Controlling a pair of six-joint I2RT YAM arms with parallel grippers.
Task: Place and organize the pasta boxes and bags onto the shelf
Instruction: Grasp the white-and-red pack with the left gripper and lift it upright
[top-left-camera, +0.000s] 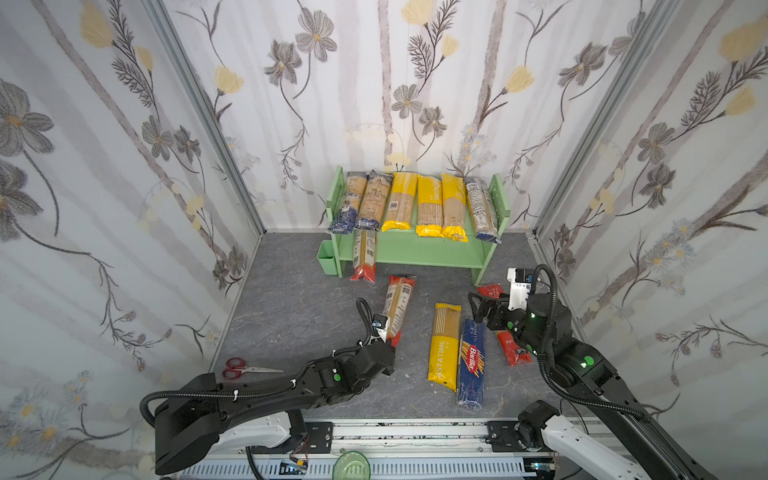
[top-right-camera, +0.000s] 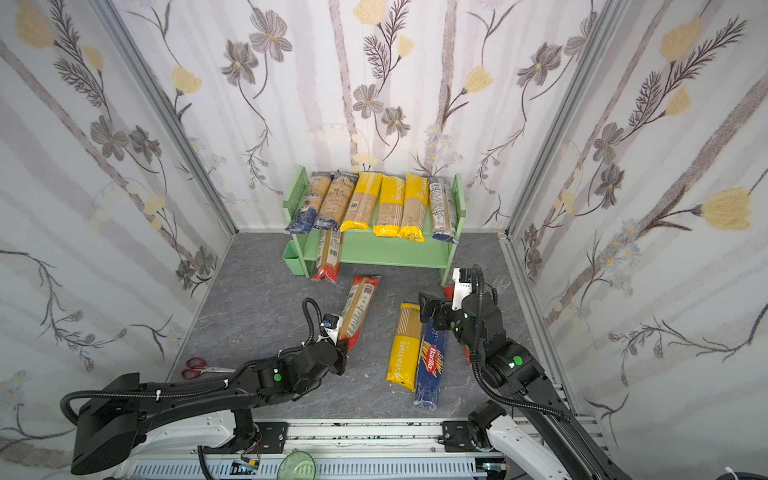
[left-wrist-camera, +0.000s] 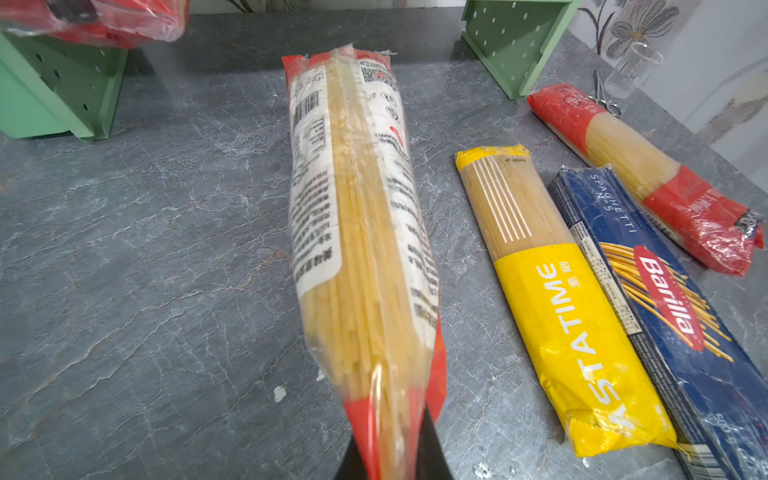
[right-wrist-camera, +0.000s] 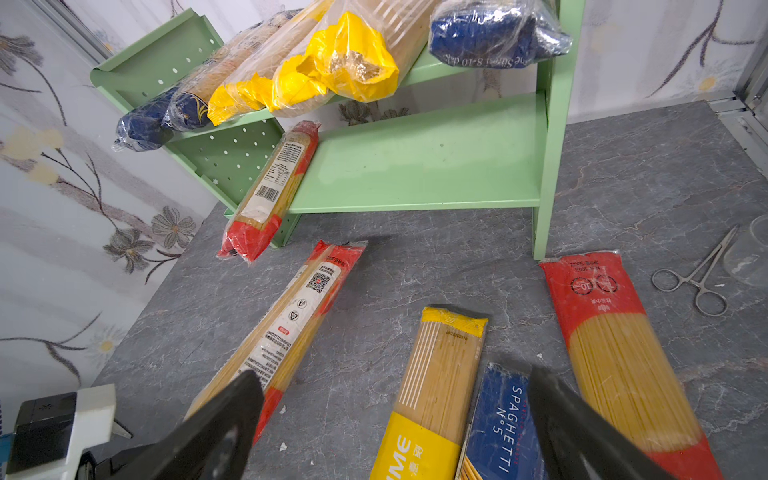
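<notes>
Our left gripper (left-wrist-camera: 390, 457) clamps the red-ended bag (left-wrist-camera: 361, 228) by its near end; our right gripper (right-wrist-camera: 395, 378) gapes empty over the Barilla box (right-wrist-camera: 503, 419).

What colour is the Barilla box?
Dark blue with a red logo; the Barilla box shows best in the left wrist view.

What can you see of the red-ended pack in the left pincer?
The pack is a narrow clear bag with red ends, spaghetti strands showing through. A white label with black print, a barcode and a QR code faces up. The left pincer is shut on its near red end; the far end points toward the shelf. It touches no other pack. Whether the far end rests on the table is unclear.
</notes>
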